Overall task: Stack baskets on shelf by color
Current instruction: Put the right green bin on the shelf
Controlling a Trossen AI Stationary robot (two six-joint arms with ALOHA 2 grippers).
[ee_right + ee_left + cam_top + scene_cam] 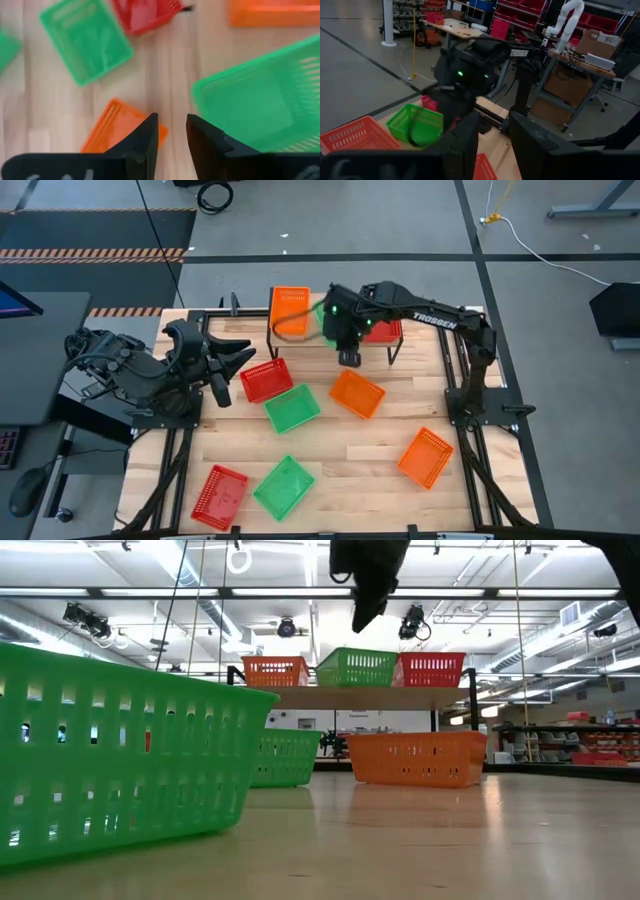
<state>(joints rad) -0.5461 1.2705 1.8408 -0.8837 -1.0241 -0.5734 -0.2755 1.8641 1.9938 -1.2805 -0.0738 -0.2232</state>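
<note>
- Your right pincer (349,358) hangs at the shelf (350,697) front, fingers a little apart, holding nothing.
- The green basket (357,667) sits mid-shelf between orange and red ones.
- Fetch the nearest green one on the counter (292,408) and lower it squarely.

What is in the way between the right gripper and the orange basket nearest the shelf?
Nothing that I can see. The right gripper hangs open in the air by the shelf. The orange basket lies on the table just under its fingertips, and only bare wood shows around it.
</note>
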